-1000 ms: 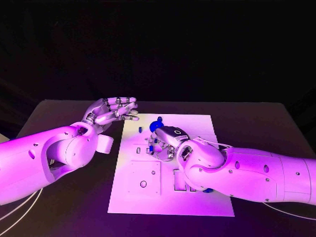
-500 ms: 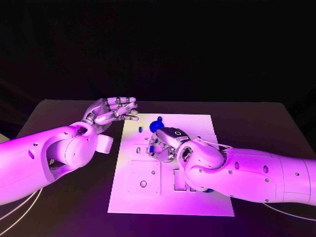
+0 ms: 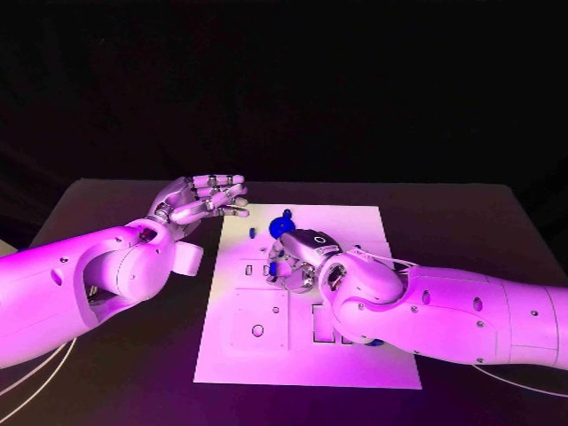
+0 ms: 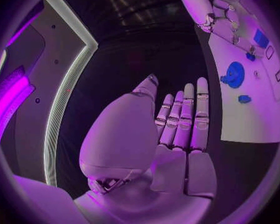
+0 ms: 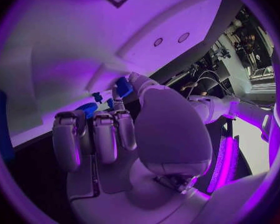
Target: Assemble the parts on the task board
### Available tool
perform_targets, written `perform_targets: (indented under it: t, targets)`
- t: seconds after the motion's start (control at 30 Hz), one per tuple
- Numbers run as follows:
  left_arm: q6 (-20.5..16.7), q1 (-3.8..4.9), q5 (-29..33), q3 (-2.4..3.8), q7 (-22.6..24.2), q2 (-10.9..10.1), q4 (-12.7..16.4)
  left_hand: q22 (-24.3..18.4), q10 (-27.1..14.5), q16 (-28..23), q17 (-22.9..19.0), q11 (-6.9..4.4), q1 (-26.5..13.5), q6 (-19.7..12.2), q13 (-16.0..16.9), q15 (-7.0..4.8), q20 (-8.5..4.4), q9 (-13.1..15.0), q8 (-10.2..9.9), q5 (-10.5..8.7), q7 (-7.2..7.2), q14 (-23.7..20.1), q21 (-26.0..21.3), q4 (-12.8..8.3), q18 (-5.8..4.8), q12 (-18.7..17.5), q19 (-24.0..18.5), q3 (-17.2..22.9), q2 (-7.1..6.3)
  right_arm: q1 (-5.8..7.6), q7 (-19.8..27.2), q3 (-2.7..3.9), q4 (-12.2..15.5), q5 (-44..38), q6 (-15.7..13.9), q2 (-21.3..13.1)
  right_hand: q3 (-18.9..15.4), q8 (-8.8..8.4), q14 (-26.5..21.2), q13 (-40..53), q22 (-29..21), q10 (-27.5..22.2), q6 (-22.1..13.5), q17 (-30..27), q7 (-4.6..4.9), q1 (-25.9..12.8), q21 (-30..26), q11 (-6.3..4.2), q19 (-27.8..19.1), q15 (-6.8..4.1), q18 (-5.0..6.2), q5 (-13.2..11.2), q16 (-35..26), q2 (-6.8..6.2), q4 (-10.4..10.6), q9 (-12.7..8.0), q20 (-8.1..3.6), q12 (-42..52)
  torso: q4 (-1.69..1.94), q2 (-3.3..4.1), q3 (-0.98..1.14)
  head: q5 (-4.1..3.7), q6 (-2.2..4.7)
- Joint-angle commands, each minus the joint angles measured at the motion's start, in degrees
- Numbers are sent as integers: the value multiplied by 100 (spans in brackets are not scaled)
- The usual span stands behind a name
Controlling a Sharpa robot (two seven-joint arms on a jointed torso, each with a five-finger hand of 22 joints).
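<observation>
Right silver hand [image 3: 300,257] pinching a small blue plastic part [image 5: 122,87] low over the white rectangular task board [image 3: 361,222]: insertion step, judged; next, alignment with a slot. Left silver hand [image 3: 202,201] released, fingers extended, beside the board

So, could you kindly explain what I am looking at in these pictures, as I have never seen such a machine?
It is a robot with two white arms and silver hands at a black table. One picture looks down from its head; the round ones come from cameras at each wrist. On the table lies the white task board, carrying a round blue part. The left hand hangs open beside the board, holding nothing. The right hand is over the board, pinching a small blue part in its fingertips.
</observation>
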Motion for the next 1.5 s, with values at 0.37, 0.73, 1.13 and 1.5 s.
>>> perform_targets:
  t: [0.37,0.73,1.13,1.5]
  targets:
    - [94,0,-8,3,23,7,-10,12,-14,21,14,6,-15,-38,0,-3,-6,9,29,-13,236,-35,22,-7,50,-26,-38,32,9,-6,154,-3,19,-11,-253,-15,-473,-82,504,765,1261,7,-211,1100,25,-7,-110,56,394,71,18,2,-57,-31,185,-37,56,-175,0,0,-2,-1,1]
    - [417,-1,-482,3,-360,43,-170,220,183,793,463,-46,-240,-49,90,-115,-75,26,76,-21,252,370,399,122,76,267,74,2,-50,129,1394,21,309,605,-632,-434,-1293,-376,489,473,1058,-271,-728,1042,202,335,-456,212,221,201,100,41,-85,185,212,-182,168,-474,8,-18,3,17,18]
    - [1038,47,-2132,9,-1762,101,-355,3234,197,5779,4970,-657,-1115,76,3096,-736,-638,1145,2108,-18,-300,2676,4178,256,-93,5037,962,-293,118,666,2582,56,842,1953,-435,-1412,-1335,-368,493,408,1015,-349,-762,1070,225,553,-537,236,180,228,118,40,-77,243,199,-196,199,-530,-64,-81,44,96,17]
    - [1851,390,-3969,10,-3967,385,-365,5046,1621,6512,6308,-934,-1639,169,5414,-977,-873,1956,2965,-7,-578,3455,5366,274,-403,6823,2033,-477,383,1001,2777,76,666,3351,-451,-2079,-1322,-318,482,420,1019,-334,-699,1026,211,592,-534,225,185,221,118,33,-93,304,202,-184,199,-507,-70,-160,92,151,-23]
